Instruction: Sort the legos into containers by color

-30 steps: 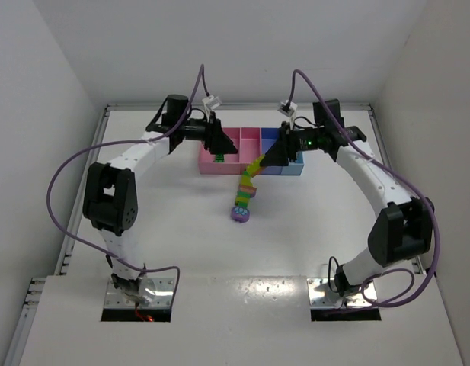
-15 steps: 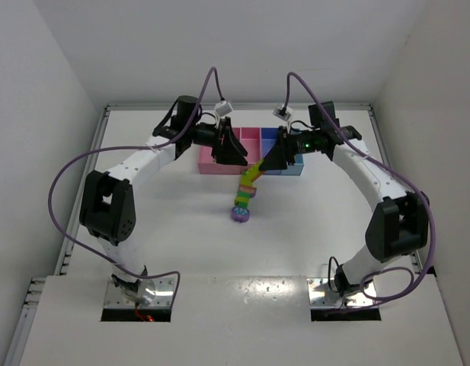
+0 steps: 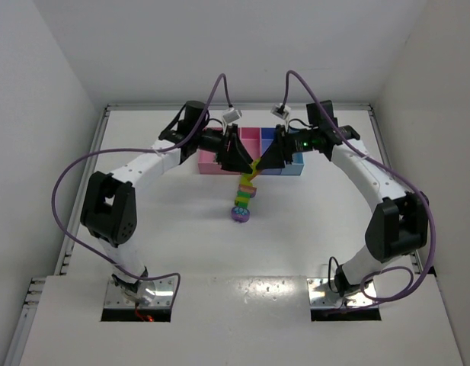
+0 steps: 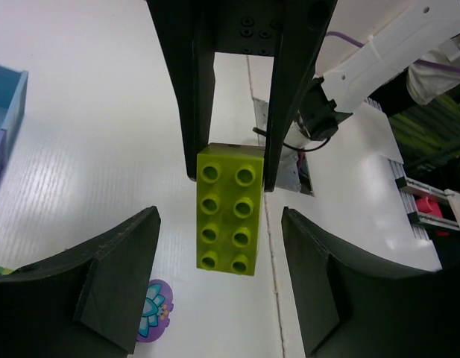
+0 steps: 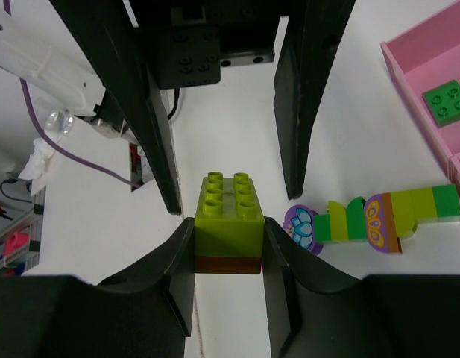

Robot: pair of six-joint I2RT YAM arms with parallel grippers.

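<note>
Lime-green brick (image 5: 228,205) on brown piece (image 5: 228,265): light, rigid, slick plastic. Right gripper (image 5: 228,227) clamped on its long sides. Left gripper (image 4: 218,224) spread wide, straddling the free end, probably the best hold.

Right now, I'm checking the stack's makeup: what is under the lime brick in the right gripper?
A brown-orange layer is joined directly under the lime brick, both pinched in the right gripper. That layer's own underside cannot be seen.

Robot lab: white-walled enclosure (image 3: 44,84), bolted arm bases (image 3: 139,293)
</note>
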